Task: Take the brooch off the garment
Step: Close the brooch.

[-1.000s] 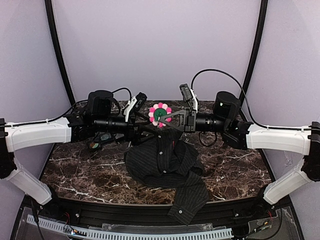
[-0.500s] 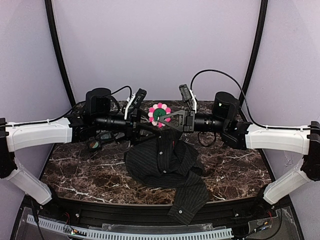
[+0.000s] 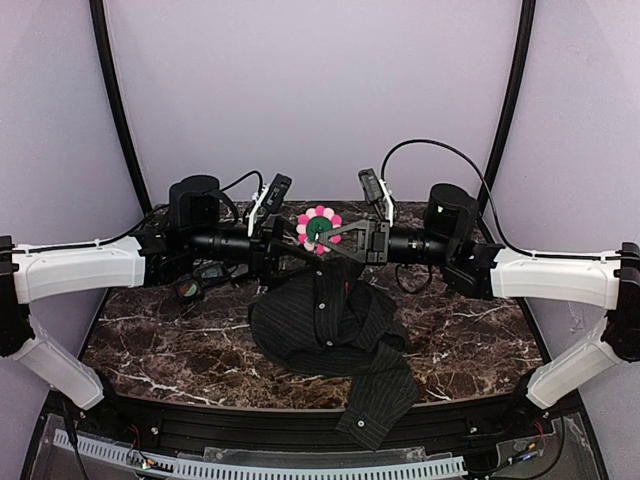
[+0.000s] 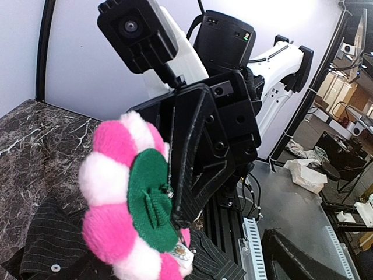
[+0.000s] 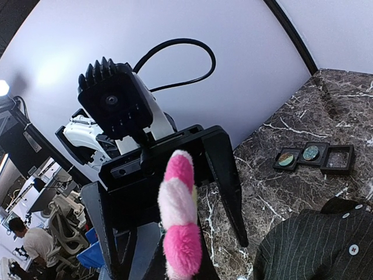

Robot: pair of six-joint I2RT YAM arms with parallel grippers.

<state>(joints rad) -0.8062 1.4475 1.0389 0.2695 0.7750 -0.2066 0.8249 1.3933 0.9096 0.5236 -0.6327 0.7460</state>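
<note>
right gripper [image 3: 322, 240] clamped on brooch [image 3: 319, 229], holding it above shirt [image 3: 330, 320] for access | left gripper [image 3: 292, 240] — jaws apart — faces it, likely to pull

Arms: two, the left arm [image 3: 80, 270] and the right arm [image 3: 555, 275].
Grippers: two, one per arm, left gripper [image 3: 292, 240] and right gripper [image 3: 322, 237].
Wrist cameras [image 3: 272, 190]: two, one above each gripper.
Brooch [image 3: 320, 228]: one, with pink and white petals round a single green centre. The petals are large in the left wrist view.
Shirt [image 3: 330, 320]: one, dark pinstripe. Three white buttons [image 5: 349, 249] show in the right wrist view.
Trays [image 5: 315, 156]: three, small, black and square, in one row. Two of them hold one round coloured disc [image 5: 310, 153] each.
Table [image 3: 160, 340]: one, dark marble.
Curved black poles [image 3: 115, 100]: two, one at each side.
</note>
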